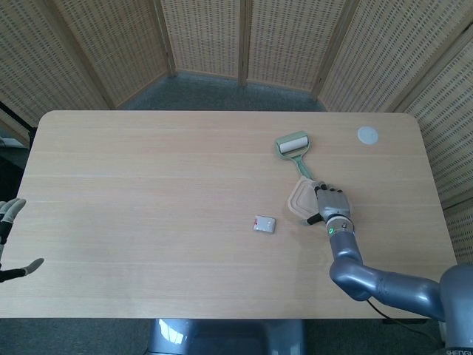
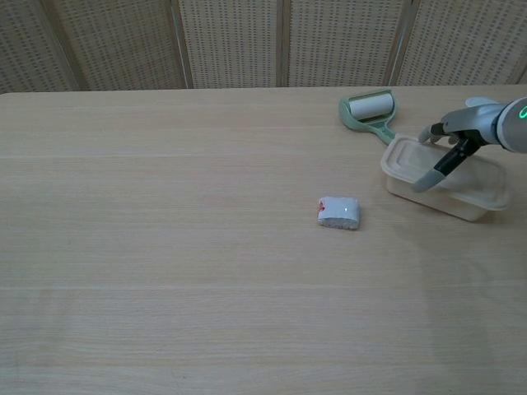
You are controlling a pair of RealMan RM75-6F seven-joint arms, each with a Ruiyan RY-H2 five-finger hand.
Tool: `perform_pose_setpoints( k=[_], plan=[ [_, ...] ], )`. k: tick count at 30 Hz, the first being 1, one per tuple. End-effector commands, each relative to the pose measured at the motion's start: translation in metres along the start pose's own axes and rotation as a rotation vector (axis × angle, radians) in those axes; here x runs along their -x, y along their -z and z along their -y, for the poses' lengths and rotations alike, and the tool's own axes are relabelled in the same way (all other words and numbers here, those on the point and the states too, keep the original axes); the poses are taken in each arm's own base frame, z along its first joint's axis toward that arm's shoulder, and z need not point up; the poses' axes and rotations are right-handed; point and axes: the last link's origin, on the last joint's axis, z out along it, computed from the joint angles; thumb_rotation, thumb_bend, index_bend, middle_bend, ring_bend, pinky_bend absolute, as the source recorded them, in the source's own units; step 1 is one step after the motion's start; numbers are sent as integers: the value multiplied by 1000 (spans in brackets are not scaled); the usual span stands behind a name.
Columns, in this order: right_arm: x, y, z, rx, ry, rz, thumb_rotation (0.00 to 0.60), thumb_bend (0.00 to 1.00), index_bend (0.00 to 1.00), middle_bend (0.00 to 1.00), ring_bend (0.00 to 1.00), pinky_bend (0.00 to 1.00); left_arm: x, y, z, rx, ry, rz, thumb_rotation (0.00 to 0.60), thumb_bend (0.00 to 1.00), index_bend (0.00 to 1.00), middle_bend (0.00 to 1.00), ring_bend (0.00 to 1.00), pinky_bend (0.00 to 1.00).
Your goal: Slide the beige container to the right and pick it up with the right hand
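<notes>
Plainly, we can read no writing anywhere; the small white wrapped packet with a red mark (image 1: 264, 224) (image 2: 338, 212) carries a label too small for us to make out, and the round white disc (image 1: 367, 134) near the far right corner of the pale wooden table (image 1: 148, 192) (image 2: 165, 263) is blank as far as we can see. The shallow beige plastic container with its lid on (image 1: 302, 200) (image 2: 449, 185) lies on the right part of the table, just in front of the handle of the green lint roller with a white roll (image 1: 294, 146) (image 2: 370, 110); what it holds we cannot tell, since the lid hides the inside. Our right hand (image 1: 331, 205) (image 2: 449, 146) sits over the container's right side in the head view; its fingers are spread, with one fingertip down by the container's near left wall and another at its far left rim in the chest view; whether they touch it we cannot tell. Our left hand (image 1: 9, 237) hangs off the table's left edge, fingers apart, holding nothing.
</notes>
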Motion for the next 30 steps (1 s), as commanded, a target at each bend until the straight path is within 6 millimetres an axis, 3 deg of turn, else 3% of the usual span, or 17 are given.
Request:
perform_pose_setpoints(
  k=[1,15,17,19,21,25,27,30],
  plan=[
    [3,-3,0,13,4,6,421,0,0,0,0,0,0,0,0,-1,0,1,600,0,0,0,0,0],
    [13,-14,-11,27,19,-25,426,0,0,0,0,0,4,0,-2,2,-6,11,600,0,0,0,0,0],
    [16,-16,-13,23,22,-55,455,0,0,0,0,0,4,1,-2,2,-6,11,600,0,0,0,0,0],
    [20,-19,-16,21,23,-105,537,0,0,0,0,11,4,1,-1,1,-6,12,600,0,0,0,0,0],
    [27,-22,-20,20,29,-132,600,0,0,0,0,89,4,0,-1,1,-6,13,600,0,0,0,0,0],
    [37,-27,-28,24,27,-167,600,0,52,16,18,326,4,1,-2,2,-6,14,600,0,0,0,0,0],
    [40,-29,-31,27,12,-186,600,0,197,121,129,453,4,1,-2,1,-6,15,600,0,0,0,0,0],
    [41,-31,-34,29,-3,-215,600,0,364,285,287,565,5,1,-2,2,-7,16,600,0,0,0,0,0]
  ],
)
